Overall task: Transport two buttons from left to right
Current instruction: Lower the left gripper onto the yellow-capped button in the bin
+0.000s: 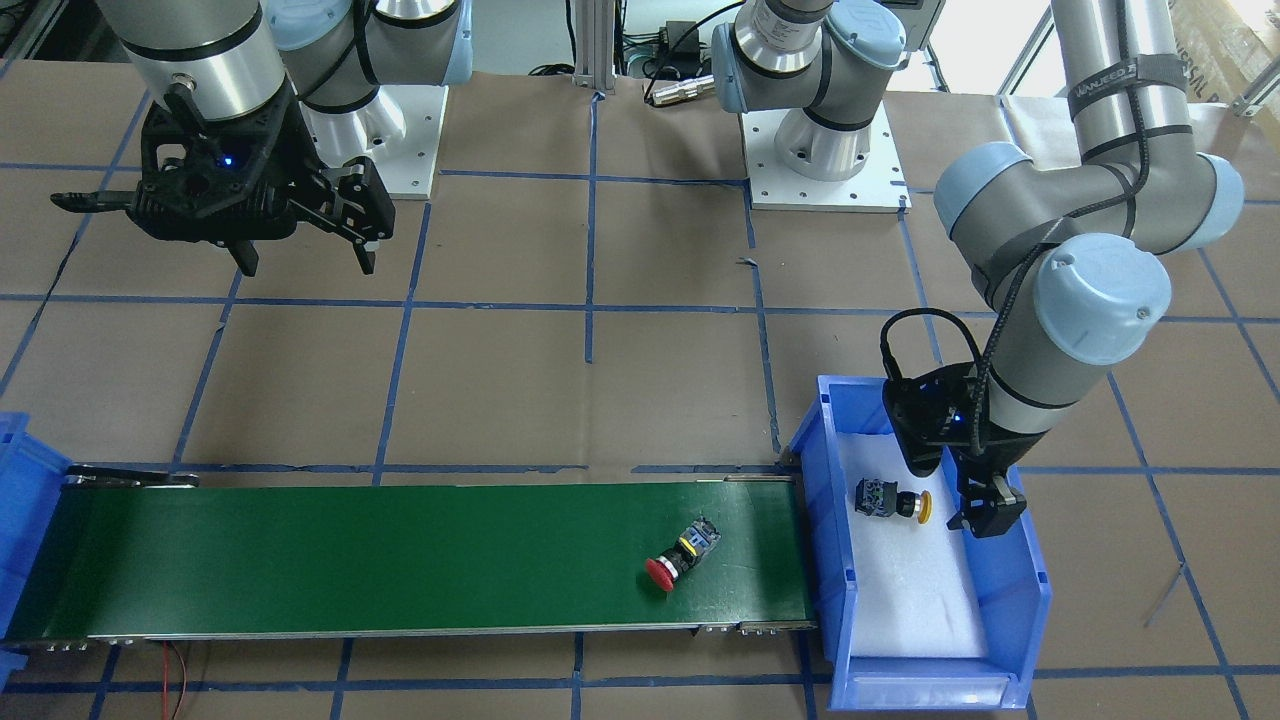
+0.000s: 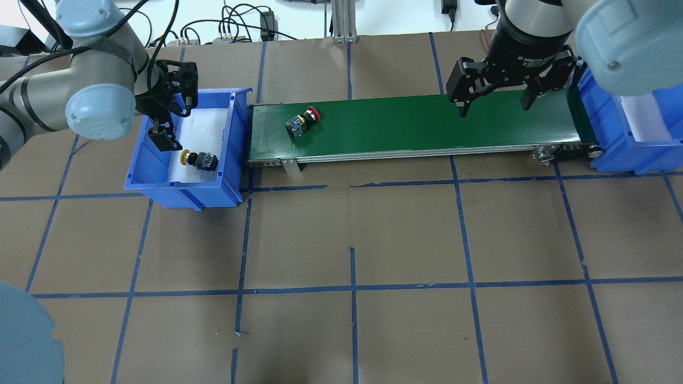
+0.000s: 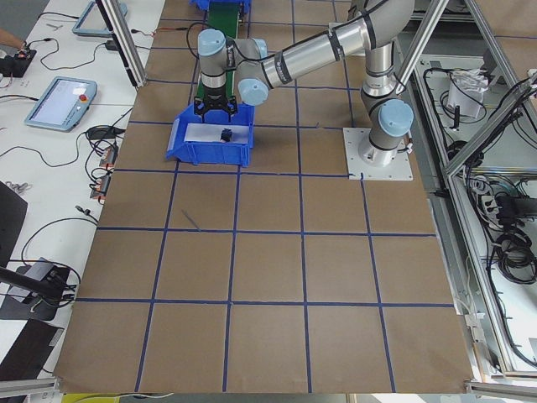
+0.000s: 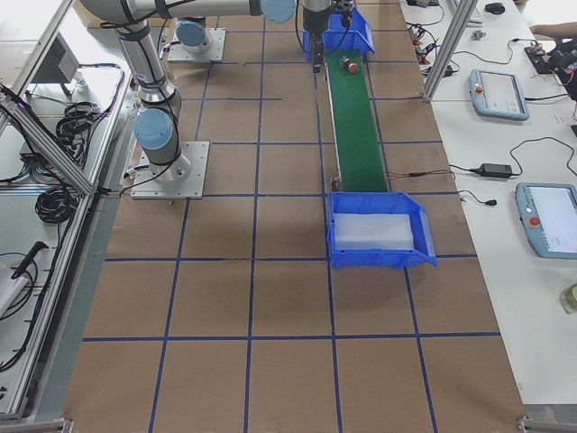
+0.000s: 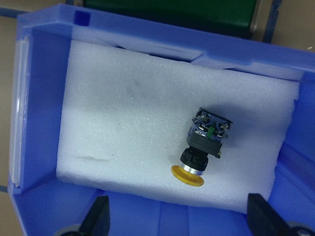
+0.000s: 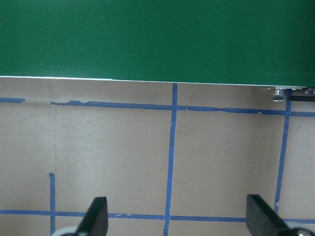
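Note:
A red-capped button lies on its side on the green conveyor belt, near the belt's left end. Inside the left blue bin, a yellow-capped button rests on white foam. My left gripper hangs open just above that bin, close to the yellow cap, holding nothing. Well above the bare table beside the belt, my right gripper is open and empty.
A second blue bin lined with white foam stands at the belt's right end. Both arm bases are bolted to the brown table with its blue tape grid. Side tables hold tablets and cables.

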Controlling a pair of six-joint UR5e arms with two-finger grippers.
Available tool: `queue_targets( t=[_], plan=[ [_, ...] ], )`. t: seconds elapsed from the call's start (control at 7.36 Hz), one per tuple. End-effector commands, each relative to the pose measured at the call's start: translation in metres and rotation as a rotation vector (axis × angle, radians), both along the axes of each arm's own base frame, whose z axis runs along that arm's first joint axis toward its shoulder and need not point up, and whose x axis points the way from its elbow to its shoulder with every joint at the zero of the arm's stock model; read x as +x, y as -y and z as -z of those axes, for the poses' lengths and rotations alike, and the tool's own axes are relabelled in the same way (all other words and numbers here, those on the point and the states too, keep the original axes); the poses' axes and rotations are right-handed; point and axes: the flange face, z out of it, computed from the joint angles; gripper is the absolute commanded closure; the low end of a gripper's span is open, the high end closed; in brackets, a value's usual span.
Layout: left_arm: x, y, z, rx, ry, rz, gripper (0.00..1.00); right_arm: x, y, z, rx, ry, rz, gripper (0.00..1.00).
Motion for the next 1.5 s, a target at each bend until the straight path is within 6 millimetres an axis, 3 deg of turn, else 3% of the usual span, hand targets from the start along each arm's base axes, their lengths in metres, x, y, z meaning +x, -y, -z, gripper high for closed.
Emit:
queue_targets(
  t=[0.0,0.95,1.09,1.36],
  plan=[
    [-0.001,-0.012,0.033,-0.054,0.004,0.042,0.03,0.000,0.000,-0.001,-0.001,0.000,0.000,0.00],
    [-0.005,0.001,0.082,-0.038,-0.074,0.056,0.08,-0.001,0.000,0.000,0.000,0.000,0.003,0.00],
    [-0.005,0.000,0.083,-0.036,-0.075,0.053,0.18,0.000,0.000,0.000,0.000,0.000,0.000,0.00],
    [-0.003,0.001,0.088,-0.030,-0.075,0.043,0.63,0.000,0.000,0.000,0.000,-0.001,0.000,0.00]
  ],
)
